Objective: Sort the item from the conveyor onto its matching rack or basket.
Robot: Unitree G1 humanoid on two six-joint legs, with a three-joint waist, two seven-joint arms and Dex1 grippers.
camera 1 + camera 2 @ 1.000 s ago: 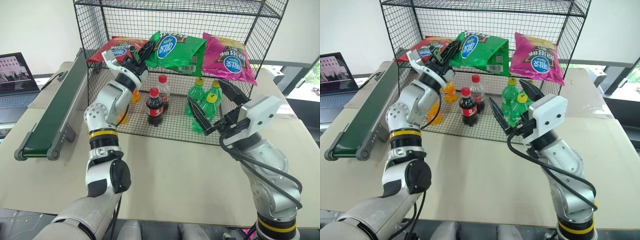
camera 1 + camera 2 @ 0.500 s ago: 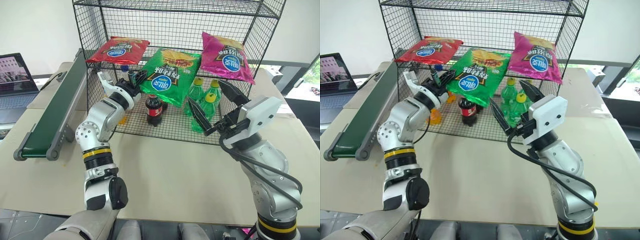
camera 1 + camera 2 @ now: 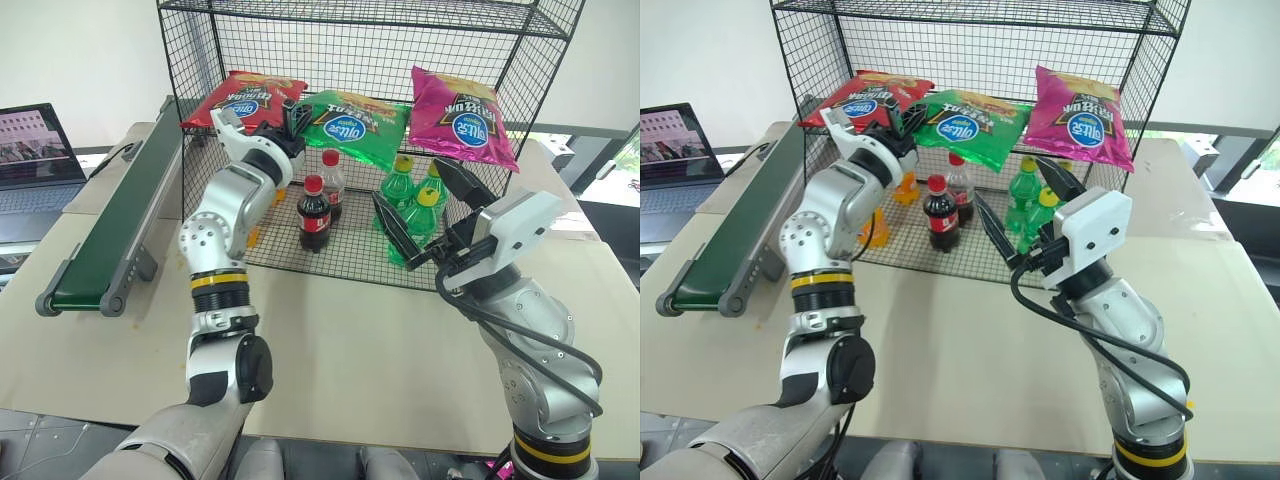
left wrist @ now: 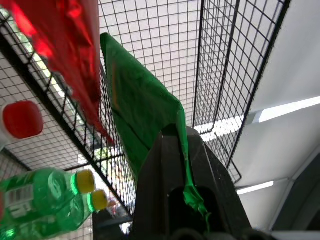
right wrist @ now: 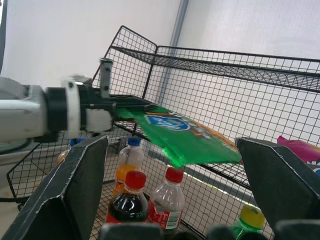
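The left fingers [image 3: 290, 125] pinch the green bag's [image 3: 355, 118] edge, holding it flat over the rack's [image 3: 190, 60] middle tier between the red bag [image 3: 245, 97] and pink bag [image 3: 462, 115], above the bottles [image 3: 315, 210]. Half a second ago it hung lower, tilted. The right fingers [image 3: 420, 205] gape wide, empty, unmoved before the rack.

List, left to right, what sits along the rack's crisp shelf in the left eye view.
Red bag → left claw, shut on the green bag's edge → green bag → pink bag, all on the rack.
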